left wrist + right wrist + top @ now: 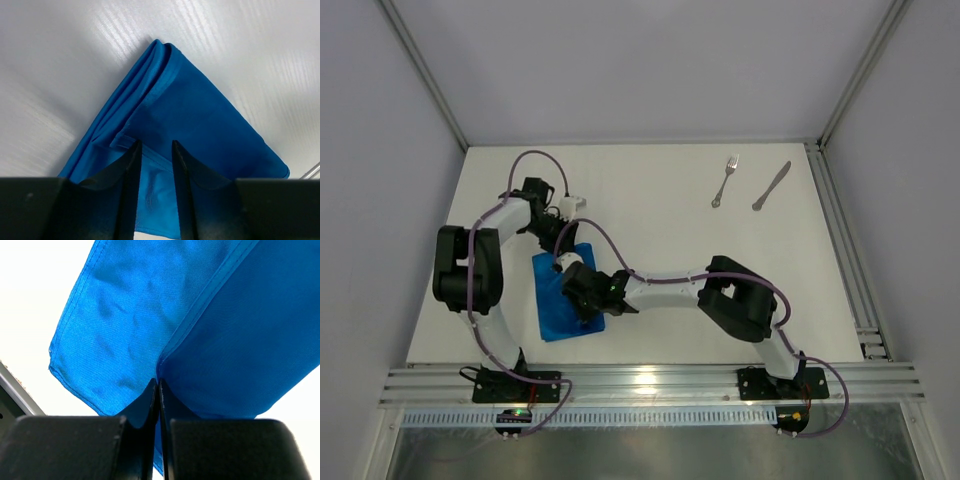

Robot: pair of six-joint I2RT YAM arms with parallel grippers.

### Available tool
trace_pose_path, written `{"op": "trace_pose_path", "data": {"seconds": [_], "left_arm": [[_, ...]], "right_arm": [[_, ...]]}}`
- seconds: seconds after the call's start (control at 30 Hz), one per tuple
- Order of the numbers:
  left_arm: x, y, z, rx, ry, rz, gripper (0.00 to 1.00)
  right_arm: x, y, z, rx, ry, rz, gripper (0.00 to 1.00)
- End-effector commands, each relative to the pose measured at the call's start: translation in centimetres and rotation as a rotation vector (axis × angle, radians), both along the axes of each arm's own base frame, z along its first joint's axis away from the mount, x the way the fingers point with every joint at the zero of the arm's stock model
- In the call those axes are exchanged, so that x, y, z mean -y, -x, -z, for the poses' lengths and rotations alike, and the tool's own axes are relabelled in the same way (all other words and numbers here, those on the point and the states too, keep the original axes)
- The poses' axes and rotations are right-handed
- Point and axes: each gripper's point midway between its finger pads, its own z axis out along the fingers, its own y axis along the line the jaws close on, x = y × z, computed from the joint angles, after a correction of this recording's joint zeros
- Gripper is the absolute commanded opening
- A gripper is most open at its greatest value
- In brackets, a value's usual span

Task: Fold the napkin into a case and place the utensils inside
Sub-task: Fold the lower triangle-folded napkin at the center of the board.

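Observation:
The blue napkin (555, 312) lies folded into an oblong on the white table at the near left. My left gripper (563, 248) is at its far end, and in the left wrist view (155, 146) its jaws stand apart over the cloth (200, 115), with a hemmed edge running between them. My right gripper (583, 297) is over the napkin's right side. In the right wrist view (158, 383) it is shut on a hemmed fold of the napkin (115, 325). The fork (724, 181) and the knife (771, 187) lie side by side at the far right, apart from both grippers.
Metal rails run along the table's right side (842, 240) and near edge (650, 381). Grey walls close in the left, far and right sides. The right arm's elbow (735, 300) stretches across the near middle of the table.

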Motion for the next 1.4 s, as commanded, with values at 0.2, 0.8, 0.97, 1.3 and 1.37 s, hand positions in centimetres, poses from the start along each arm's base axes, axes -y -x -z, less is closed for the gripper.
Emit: {"op": "trace_pose_path", "data": {"seconds": [0.2,0.8,0.97,1.3,1.37], "left_arm": [[-0.7,-1.8,1.5,0.039,-0.074,-0.027,0.20],[-0.2,-1.5,1.0,0.044,-0.044,-0.010,0.17],[-0.3,-1.4,1.1,0.040,-0.049,-0.007,0.17],[-0.4,-1.4,1.4,0.035,-0.055,-0.007,0.17],[-0.4,-1.4,1.3,0.036,-0.056,-0.005,0.17]], "right_arm": [[2.4,-0.2,-1.0,0.033,0.068,0.016,0.27],[1.0,-0.3,-7.5,0.096,-0.092,-0.006,0.28],[0.6,-0.4,-4.6,0.040,-0.081,-0.013,0.06],[1.6,1.5,0.9,-0.073,0.008,-0.038,0.04],[2.3,1.4,1.3,-0.068,0.032,-0.022,0.04]]}}
